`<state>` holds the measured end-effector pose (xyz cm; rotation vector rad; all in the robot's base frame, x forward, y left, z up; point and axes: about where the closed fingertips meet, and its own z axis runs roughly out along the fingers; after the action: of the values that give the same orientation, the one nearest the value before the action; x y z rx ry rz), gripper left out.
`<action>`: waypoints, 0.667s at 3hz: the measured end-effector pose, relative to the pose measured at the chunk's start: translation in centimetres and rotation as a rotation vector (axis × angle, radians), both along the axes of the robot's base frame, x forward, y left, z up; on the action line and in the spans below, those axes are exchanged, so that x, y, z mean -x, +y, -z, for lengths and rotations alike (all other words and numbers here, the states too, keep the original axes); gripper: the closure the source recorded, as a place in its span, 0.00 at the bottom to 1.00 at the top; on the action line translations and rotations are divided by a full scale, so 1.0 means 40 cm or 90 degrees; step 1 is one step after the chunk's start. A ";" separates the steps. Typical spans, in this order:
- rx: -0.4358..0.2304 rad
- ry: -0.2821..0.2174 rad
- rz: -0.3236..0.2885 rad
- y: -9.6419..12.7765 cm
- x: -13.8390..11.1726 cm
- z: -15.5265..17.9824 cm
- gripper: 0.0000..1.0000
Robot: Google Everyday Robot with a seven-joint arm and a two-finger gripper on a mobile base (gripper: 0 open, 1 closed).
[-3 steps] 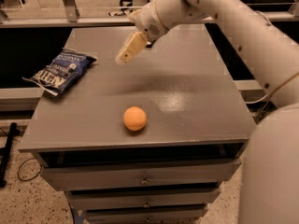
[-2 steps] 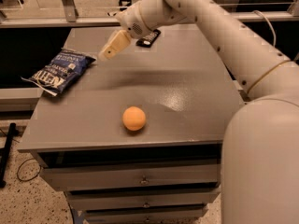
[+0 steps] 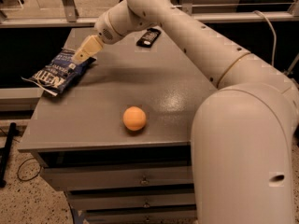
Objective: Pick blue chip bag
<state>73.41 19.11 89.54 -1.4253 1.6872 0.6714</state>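
Observation:
The blue chip bag (image 3: pixel 58 72) lies flat at the left edge of the grey table (image 3: pixel 154 78), dark blue with white block lettering. My gripper (image 3: pixel 80 57) reaches across from the right, its tan fingertips right over the bag's upper right corner. An orange ball (image 3: pixel 134 118) sits near the table's front edge, well clear of the gripper.
A small black flat packet (image 3: pixel 148 37) lies at the back of the table behind my arm. My white arm (image 3: pixel 224 73) spans the table's right side. Drawers (image 3: pixel 140 178) are below the tabletop. A metal rail runs behind the table.
My gripper has swept left and down across the table, from above the back middle to the chip bag's upper right corner. The view has not shifted.

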 end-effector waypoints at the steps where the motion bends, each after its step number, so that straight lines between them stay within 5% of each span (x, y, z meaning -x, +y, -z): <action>1: 0.023 0.017 -0.014 0.076 0.013 0.050 0.00; 2: 0.034 0.037 -0.040 0.132 0.033 0.094 0.00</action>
<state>72.08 24.39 85.78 -1.5144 1.7231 0.7131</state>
